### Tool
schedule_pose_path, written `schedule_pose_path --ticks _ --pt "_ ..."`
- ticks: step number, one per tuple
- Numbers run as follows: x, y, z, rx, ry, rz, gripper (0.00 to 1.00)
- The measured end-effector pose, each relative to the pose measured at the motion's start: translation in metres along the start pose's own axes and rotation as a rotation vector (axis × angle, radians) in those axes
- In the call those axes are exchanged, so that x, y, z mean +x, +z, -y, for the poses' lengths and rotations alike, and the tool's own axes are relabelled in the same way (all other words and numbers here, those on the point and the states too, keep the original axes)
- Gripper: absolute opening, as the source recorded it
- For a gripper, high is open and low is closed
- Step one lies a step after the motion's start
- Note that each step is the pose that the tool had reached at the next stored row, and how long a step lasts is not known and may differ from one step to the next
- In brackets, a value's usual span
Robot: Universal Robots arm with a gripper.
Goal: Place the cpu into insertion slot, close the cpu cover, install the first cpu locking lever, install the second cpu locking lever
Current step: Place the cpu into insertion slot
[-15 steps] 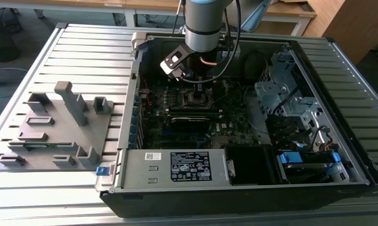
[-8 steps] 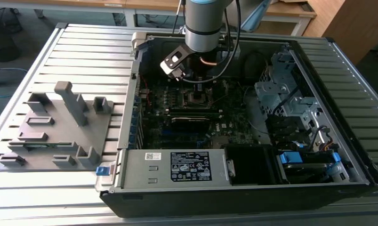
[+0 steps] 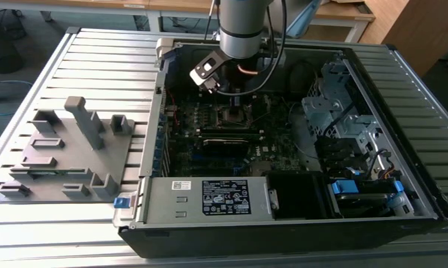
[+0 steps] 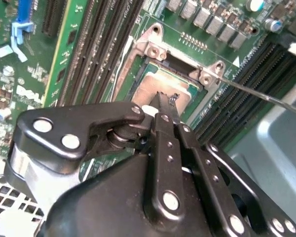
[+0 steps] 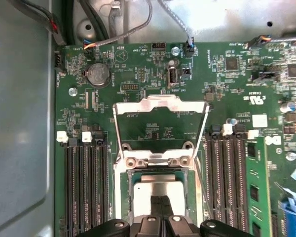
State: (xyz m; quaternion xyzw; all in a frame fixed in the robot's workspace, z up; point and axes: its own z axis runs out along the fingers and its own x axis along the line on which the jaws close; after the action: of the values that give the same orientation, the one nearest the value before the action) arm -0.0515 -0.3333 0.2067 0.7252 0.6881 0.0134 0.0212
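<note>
arm (image 3: 242, 28): comes down from the upper middle of the exterior view into the open case (image 3: 283, 243), which lies on the slatted table (image 3: 97, 56).
gripper (image 5: 160, 199): clenched, the two fingers pressed side by side. The tips are over the face of the cpu; if they touch it, one cannot tell.
cpu (image 5: 145, 190): lies flat inside the slot, silver face up. In the exterior view this place is in the upper middle, directly under the arm.
slot (image 5: 138, 175): sits on the green board (image 5: 138, 74), between two groups of long memory slots (image 5: 86, 187).
cover (image 5: 160, 102): open, swung back away from the slot, joined at the slot's edge. The board shows through its cut-out.
lever (image 4: 266, 96): thin metal rod, runs free from a corner of the slot.
</note>
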Motion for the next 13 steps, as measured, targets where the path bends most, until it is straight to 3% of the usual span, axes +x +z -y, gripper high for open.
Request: schedule_pose_path --ticks 7,13 --pt "-0.0002 -0.0132 -0.0006 0.0003 0.0 0.0004 0.1" --pt "-0.0002 -0.014 -0.0007 0.0002 0.0 0.0002 0.1"
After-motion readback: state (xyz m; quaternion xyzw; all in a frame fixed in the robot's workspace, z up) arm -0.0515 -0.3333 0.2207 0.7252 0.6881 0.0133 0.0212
